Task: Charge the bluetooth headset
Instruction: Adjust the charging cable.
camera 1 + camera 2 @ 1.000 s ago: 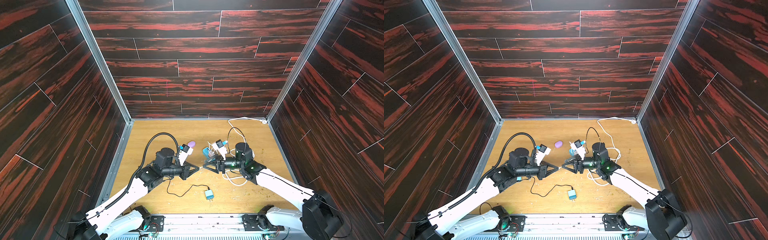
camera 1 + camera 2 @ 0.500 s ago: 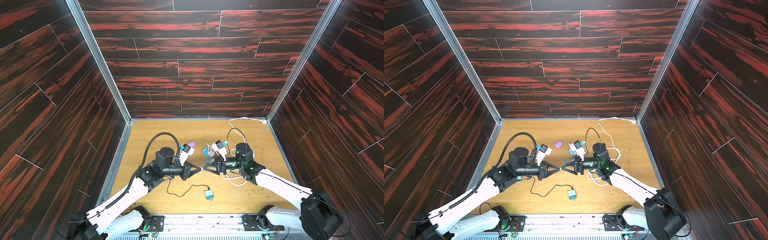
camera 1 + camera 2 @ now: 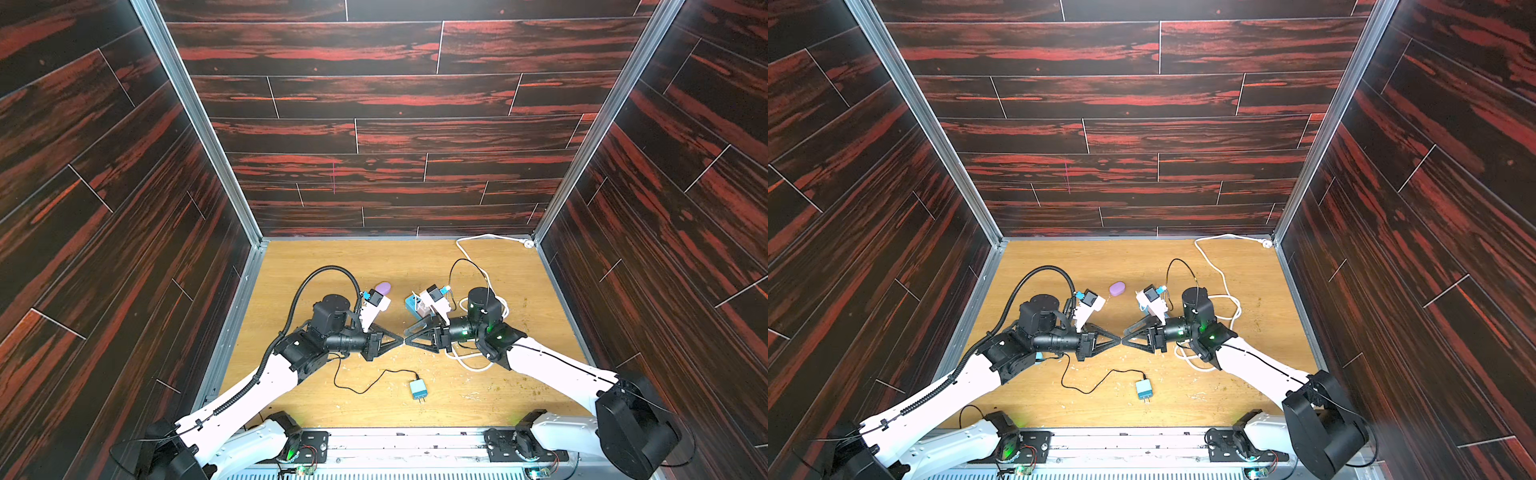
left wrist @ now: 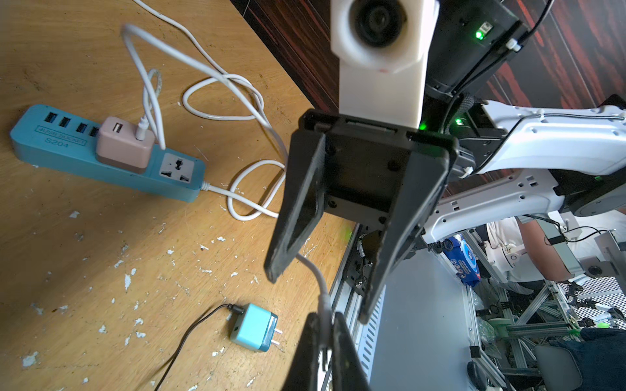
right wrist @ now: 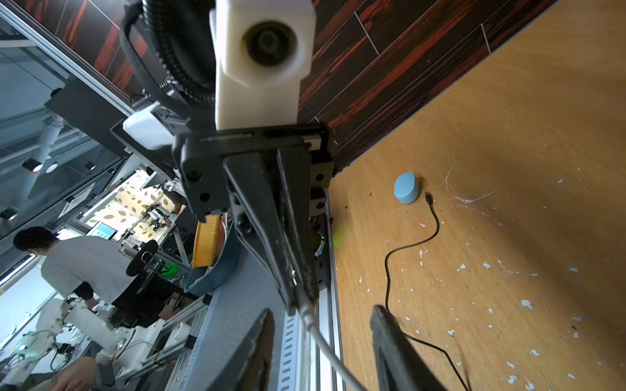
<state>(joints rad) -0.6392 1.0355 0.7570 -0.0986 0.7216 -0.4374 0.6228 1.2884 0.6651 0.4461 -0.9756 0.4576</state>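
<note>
Charger (image 4: 123,145) sits on power strip (image 4: 67,162), adapter (image 4: 252,326) lying apart.

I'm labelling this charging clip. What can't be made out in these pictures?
Tip of the white cable: pinched inside the shut left hand, both wrist views.
Port on the blue round case: too small in the right wrist view; mostly under the left arm in top views.
The purple oval: too small in top views to identify.

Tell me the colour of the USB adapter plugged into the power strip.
The USB adapter is pale pink, clearest in the left wrist view.
</note>
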